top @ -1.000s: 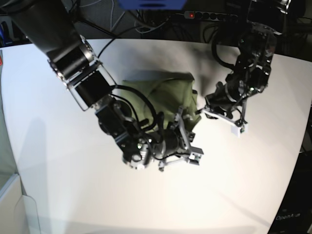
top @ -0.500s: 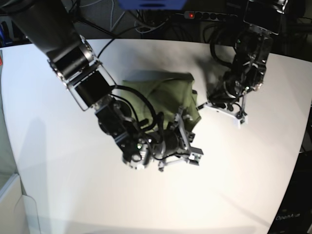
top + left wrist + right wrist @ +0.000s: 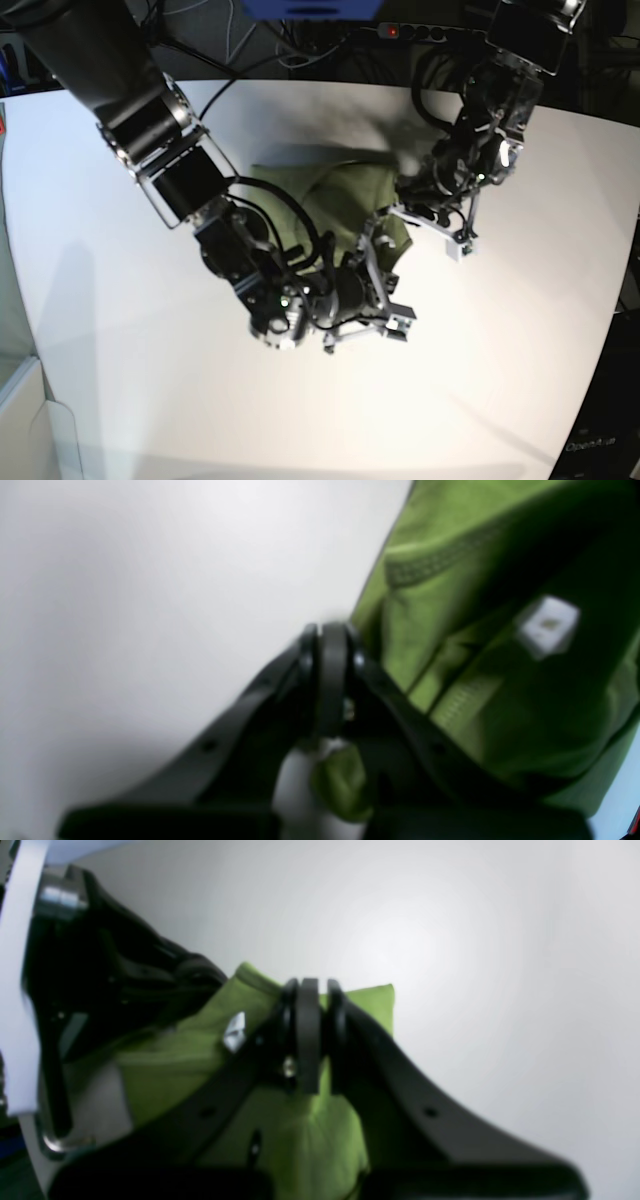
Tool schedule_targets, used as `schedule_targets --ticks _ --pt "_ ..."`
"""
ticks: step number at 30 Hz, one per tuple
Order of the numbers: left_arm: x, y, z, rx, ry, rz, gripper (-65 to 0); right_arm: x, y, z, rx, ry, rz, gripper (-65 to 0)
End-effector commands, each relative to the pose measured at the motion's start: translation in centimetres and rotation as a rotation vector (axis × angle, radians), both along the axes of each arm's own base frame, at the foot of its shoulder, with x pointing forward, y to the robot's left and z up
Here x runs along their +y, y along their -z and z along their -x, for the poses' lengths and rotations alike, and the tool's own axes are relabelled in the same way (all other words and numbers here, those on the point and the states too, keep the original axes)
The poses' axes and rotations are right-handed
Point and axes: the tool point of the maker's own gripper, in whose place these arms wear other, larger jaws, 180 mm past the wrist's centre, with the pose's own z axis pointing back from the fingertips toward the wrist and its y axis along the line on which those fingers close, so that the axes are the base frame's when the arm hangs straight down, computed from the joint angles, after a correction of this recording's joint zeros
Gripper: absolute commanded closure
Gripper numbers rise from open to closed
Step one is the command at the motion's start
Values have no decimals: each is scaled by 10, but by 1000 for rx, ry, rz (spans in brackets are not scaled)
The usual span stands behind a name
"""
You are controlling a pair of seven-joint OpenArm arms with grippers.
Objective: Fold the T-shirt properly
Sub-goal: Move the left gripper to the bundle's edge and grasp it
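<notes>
Green cotton, the T-shirt (image 3: pixel 345 195) lies bunched in a squarish heap at the middle of the white table (image 3: pixel 90 300), between the two arms. From where I stand the right gripper (image 3: pixel 372 262) sits over the heap's six o'clock edge with its jaws pressed together; its wrist view shows cloth running under them, though I cannot tell if any is pinched. The left gripper (image 3: pixel 405 208) is also closed, just beside the three o'clock edge, where the white label (image 3: pixel 547 625) shows inside the folds. I'd judge the left one nearer a free hem, the cloth lying toward nine o'clock from it.
</notes>
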Motion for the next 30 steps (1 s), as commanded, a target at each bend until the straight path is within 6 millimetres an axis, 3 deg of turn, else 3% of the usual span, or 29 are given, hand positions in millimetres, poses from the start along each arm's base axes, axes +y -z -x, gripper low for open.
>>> schedule_targets --ticks 1,21,30 --pt "3 -2 -1 4 1 -5 -22 10 -25 -12 -49 -9 -50 -4" --pt "2 0 2 12 2 -4 -22 16 -44 -25 -100 -15 -81 -4" --pt "2 1 2 14 2 -4 -22 21 -13 -32 14 29 -83 -4"
